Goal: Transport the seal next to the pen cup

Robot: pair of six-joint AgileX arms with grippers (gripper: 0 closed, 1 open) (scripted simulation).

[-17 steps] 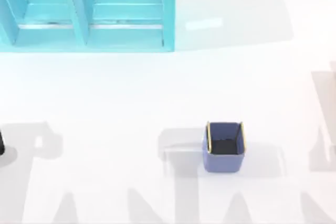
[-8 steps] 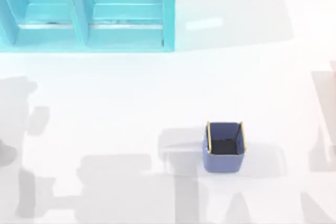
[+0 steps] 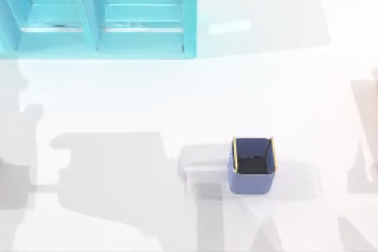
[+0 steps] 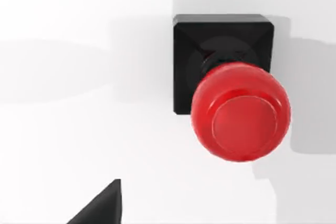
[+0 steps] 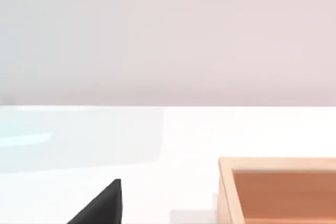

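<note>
Sitting under the left gripper (image 4: 100, 205), the seal (image 4: 240, 111) stands apart.

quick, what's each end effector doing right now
Left end effector: above the seal, not holding it; open or shut cannot be told.
Right end effector: cannot be told.

The white table (image 3: 177, 98) carried the pen cup (image 3: 253, 165) at five o'clock, the turquoise shelf (image 3: 97, 13) at eleven.

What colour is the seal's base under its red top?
Black: the seal has a square black base, best seen in the left wrist view.
</note>
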